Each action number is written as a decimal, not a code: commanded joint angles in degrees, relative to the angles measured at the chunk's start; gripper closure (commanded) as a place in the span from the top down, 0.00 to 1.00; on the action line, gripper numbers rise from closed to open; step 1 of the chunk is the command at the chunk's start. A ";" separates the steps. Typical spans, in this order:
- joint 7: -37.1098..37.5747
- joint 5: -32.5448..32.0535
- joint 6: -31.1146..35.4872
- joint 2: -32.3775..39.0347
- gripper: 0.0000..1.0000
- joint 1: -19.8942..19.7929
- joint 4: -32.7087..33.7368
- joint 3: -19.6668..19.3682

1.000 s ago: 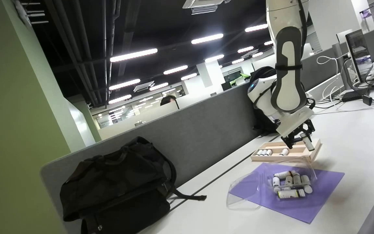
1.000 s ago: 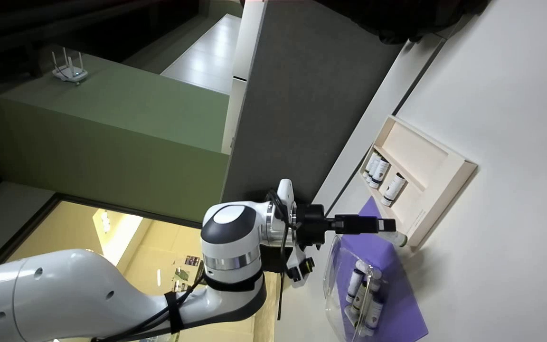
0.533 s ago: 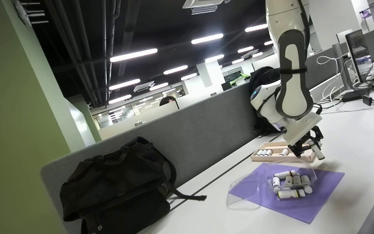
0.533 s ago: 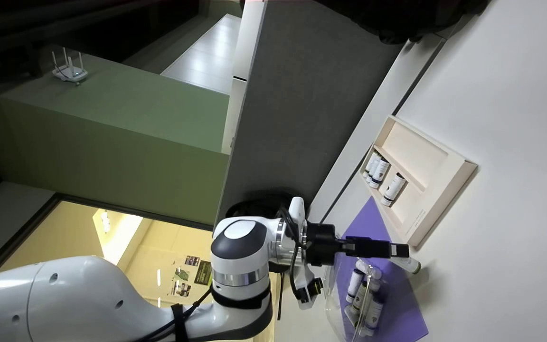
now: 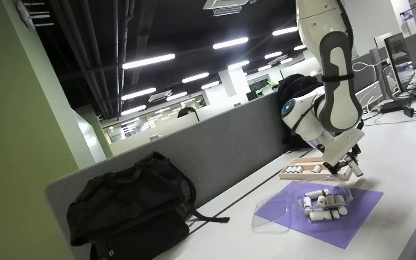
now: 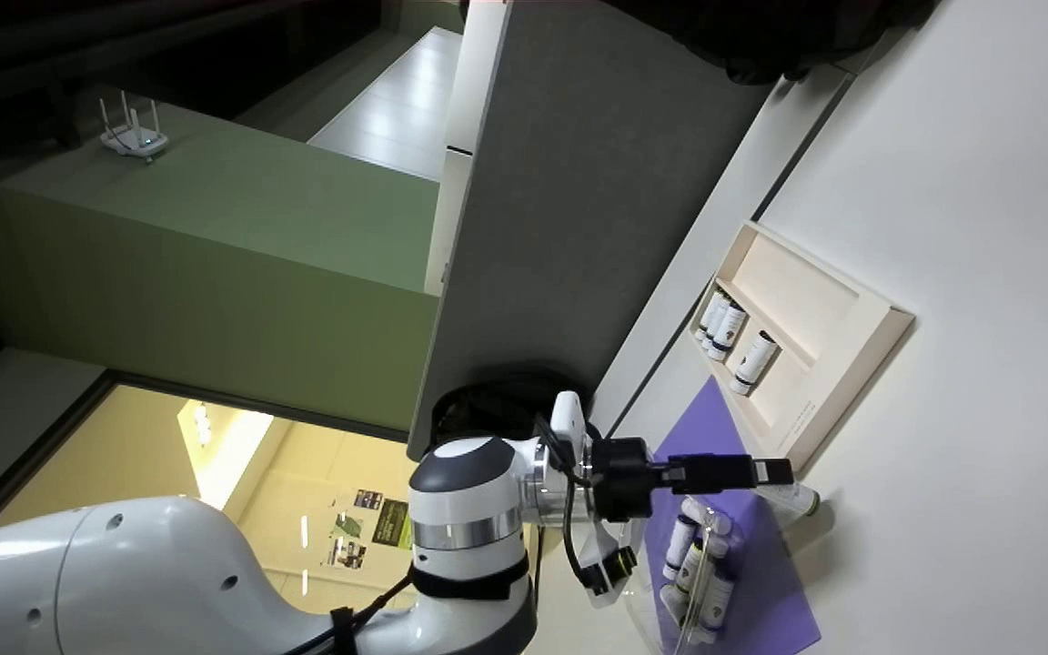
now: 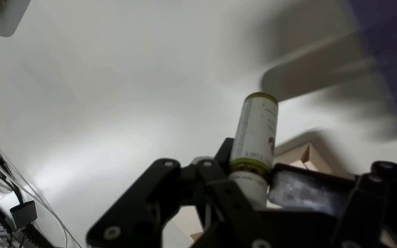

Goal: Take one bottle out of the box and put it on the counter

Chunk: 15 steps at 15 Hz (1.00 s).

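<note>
The Robotiq gripper (image 7: 252, 168) is grasping one white-labelled bottle (image 7: 256, 131) near its white cap (image 7: 249, 187), and in the wrist view the far end of this bottle points to twelve o'clock. In an exterior view the bottle is tilted toward five o'clock, over the white counter (image 5: 399, 173); whether it touches there, I cannot tell. From it, the tan wooden box (image 5: 303, 176) lies at nine o'clock, the purple sheet (image 5: 365, 204) at seven.

You have a black backpack (image 5: 128, 209) before a grey partition (image 5: 229, 144), a clear container (image 5: 274, 215) partly on a purple sheet (image 5: 359, 213), a monitor (image 5: 398, 56) and a white router (image 6: 134, 141).
</note>
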 commanded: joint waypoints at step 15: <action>20.52 -22.32 20.56 0.65 0.57 -1.29 -3.39 -4.03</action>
